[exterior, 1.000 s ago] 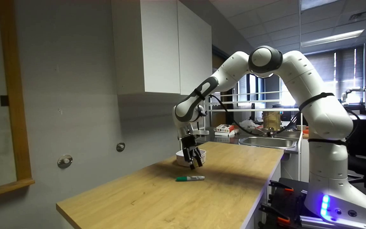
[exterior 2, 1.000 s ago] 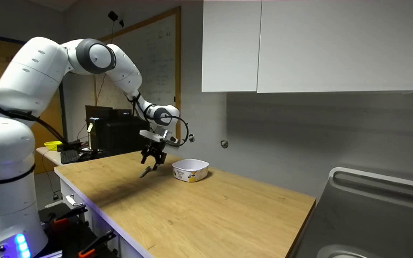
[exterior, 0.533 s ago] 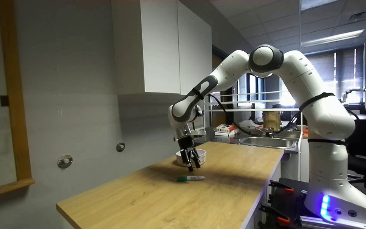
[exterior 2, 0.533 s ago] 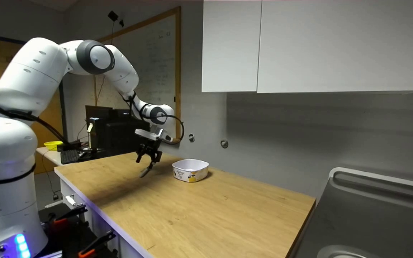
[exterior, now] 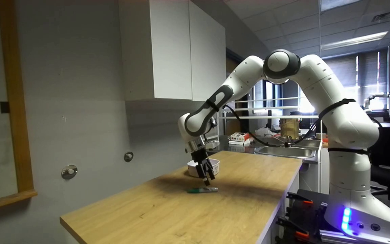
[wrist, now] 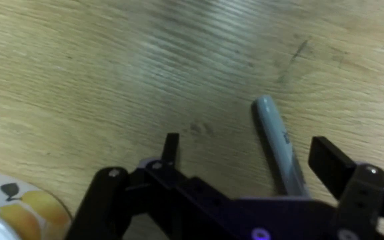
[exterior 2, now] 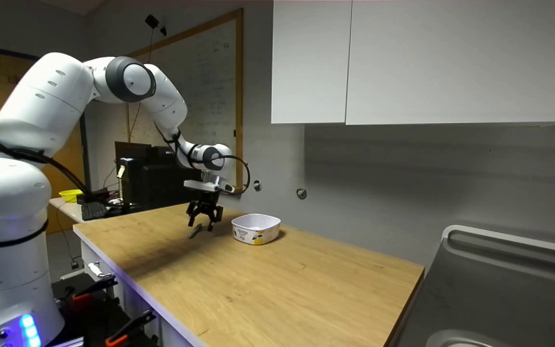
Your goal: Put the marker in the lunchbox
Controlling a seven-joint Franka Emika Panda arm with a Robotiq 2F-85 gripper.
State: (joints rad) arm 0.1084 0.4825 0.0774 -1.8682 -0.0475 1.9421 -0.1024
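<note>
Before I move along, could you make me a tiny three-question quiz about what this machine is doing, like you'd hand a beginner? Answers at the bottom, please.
1. Fill in the blank: in an exterior view, one end of the marker is coloured ____.

2. Pick one. The jaws are:
a) shut on the marker
b) open
c) shut on nothing

3. True or false: the marker lies on the table, outside the lunchbox.

Key
1. Green; the rest of it looks grey.
2. b; the wrist view shows them standing well apart.
3. True; it has not been put in yet.
</note>
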